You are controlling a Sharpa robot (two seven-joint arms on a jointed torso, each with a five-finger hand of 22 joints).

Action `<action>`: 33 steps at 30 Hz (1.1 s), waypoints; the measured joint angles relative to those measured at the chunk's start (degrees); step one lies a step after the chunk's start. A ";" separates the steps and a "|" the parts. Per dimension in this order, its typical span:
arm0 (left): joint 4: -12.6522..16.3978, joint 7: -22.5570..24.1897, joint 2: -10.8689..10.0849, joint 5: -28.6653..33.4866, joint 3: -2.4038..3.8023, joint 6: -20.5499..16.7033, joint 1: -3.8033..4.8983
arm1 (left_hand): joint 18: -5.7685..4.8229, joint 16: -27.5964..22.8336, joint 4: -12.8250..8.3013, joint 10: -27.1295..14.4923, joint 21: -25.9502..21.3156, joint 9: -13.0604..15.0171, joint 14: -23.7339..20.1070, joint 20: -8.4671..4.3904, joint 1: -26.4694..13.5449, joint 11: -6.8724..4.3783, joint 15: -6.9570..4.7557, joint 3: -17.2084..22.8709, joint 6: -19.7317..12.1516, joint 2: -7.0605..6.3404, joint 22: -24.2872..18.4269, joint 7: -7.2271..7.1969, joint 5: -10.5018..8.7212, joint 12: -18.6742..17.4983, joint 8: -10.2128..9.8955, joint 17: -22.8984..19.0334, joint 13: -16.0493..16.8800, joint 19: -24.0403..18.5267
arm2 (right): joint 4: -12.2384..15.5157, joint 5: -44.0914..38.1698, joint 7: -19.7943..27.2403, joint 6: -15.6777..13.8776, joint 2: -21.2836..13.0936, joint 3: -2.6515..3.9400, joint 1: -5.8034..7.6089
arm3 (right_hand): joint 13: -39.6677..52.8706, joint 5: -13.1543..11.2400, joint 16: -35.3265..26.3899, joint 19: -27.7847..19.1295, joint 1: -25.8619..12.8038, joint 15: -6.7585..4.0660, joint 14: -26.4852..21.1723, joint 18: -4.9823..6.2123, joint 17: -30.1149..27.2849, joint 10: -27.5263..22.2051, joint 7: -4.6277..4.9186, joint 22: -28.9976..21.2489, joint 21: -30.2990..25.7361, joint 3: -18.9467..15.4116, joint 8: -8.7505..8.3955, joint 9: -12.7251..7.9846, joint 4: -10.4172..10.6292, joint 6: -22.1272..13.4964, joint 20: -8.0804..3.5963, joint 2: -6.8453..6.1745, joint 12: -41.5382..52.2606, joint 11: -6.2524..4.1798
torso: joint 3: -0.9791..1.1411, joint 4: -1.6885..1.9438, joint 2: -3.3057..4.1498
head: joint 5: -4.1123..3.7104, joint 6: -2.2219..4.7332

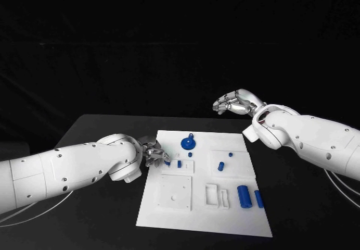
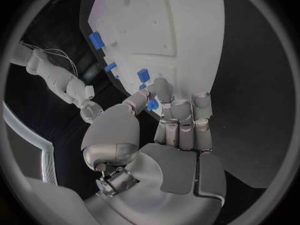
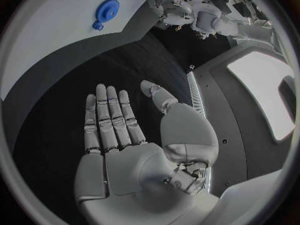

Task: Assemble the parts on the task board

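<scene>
You see the white task board [image 1: 202, 208] lying on the black desk [image 1: 98, 130] — nine blue parts on it. Your left hand [image 1: 154, 152] sits at its left edge, fingers [image 2: 159, 92] pinching a small blue part [image 2: 152, 104]. Right hand [image 1: 236, 103] hovers beyond the board — fingers straight, holding nothing.
</scene>
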 measured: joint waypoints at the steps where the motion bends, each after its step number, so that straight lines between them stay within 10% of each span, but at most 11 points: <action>1: 0.09 0.00 -0.02 -0.07 0.00 -0.11 -0.01 | 0.00 0.00 0.00 0.06 0.00 0.00 0.00 0.00 0.00 0.07 0.00 0.00 0.00 0.00 0.00 0.00 0.00 0.00 0.01 0.05 0.05 0.00 | 0.01 0.00 0.00 0.00 0.00 0.00 0.00 | 0.00 0.00 0.00 0.00 0.00 0.00 0.00 0.00 0.00 0.00 0.00 0.01 0.00 0.00 0.00 0.00 0.00 0.00 0.00 0.00 0.00 0.00 | 0.01 0.00 0.00 | -0.01 -0.02; 33: 0.78 -0.28 -0.25 -3.03 0.02 1.24 -0.04 | 0.00 0.27 -0.03 0.07 0.00 0.00 0.17 0.00 0.01 0.10 -0.01 0.00 0.10 0.01 0.10 0.06 1.11 0.44 -0.04 0.23 0.31 -0.01 | -0.12 0.05 -0.01 0.02 0.05 0.00 -0.01 | 0.00 -0.04 0.00 0.01 0.00 0.00 0.00 0.00 -0.04 0.00 -0.01 0.09 0.00 0.00 0.00 -0.10 0.00 0.00 -0.01 0.00 0.00 0.00 | 0.03 -0.06 -0.02 | -0.08 -0.57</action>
